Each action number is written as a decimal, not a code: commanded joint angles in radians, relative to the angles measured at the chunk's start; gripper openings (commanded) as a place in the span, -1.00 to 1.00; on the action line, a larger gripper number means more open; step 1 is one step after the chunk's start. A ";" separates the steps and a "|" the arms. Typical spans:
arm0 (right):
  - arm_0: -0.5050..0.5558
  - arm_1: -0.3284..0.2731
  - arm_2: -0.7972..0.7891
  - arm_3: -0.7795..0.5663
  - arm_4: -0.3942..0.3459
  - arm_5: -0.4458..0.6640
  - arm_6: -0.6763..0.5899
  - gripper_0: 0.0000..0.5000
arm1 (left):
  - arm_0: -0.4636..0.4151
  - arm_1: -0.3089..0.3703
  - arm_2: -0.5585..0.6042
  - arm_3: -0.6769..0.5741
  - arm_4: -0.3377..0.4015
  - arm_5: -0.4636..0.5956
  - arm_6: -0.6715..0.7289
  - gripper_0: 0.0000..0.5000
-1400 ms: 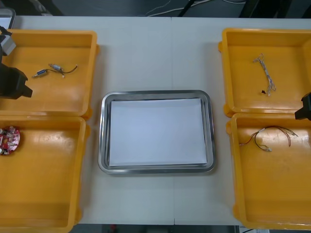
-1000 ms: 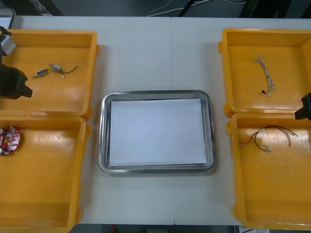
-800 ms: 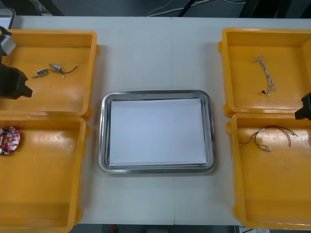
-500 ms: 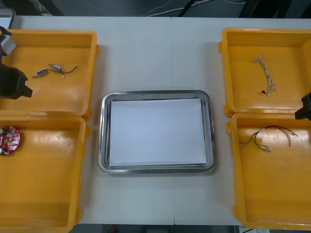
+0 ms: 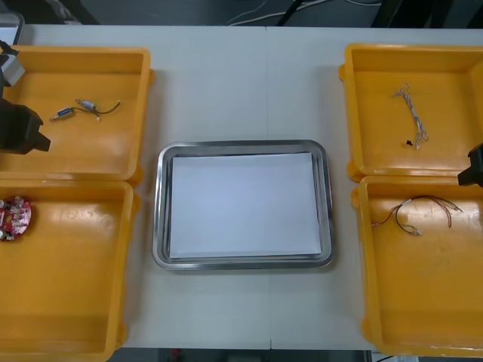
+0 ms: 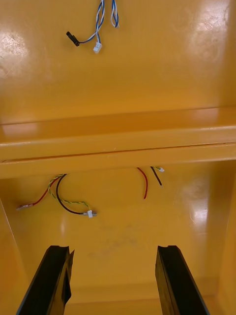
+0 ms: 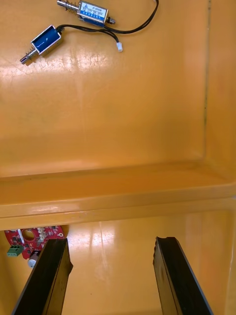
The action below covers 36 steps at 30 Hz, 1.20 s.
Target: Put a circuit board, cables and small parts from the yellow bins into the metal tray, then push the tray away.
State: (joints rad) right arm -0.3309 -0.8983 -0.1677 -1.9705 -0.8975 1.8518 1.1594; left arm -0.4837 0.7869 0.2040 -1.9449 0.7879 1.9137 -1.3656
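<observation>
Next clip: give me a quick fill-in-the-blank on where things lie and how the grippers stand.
1. The tray, white inside, holds ____.
2. The circuit board lies in the near bin on the robot's ____.
3. The blue and white cable lies in the far bin on the robot's ____.
4. The left gripper, over the left bins, and the right gripper, over the right bins, are both ____.

Missing words: nothing; left; right; open.

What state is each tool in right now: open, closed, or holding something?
Left tool: open, empty, near the circuit board.
Right tool: open, empty, near the red and black cables.
</observation>
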 commanded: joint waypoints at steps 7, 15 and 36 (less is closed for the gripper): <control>-0.030 0.007 0.004 -0.028 -0.004 -0.009 0.046 1.00 | 0.011 0.048 0.029 -0.011 0.005 0.006 -0.061 1.00; -0.030 0.007 0.004 -0.028 -0.004 -0.009 0.046 1.00 | 0.011 0.048 0.029 -0.011 0.005 0.006 -0.061 1.00; -0.030 0.007 0.004 -0.028 -0.004 -0.009 0.046 1.00 | 0.011 0.048 0.029 -0.011 0.005 0.006 -0.061 1.00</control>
State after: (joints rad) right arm -0.3309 -0.8983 -0.1677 -1.9705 -0.8975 1.8518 1.1594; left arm -0.4837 0.7869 0.2040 -1.9449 0.7879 1.9137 -1.3656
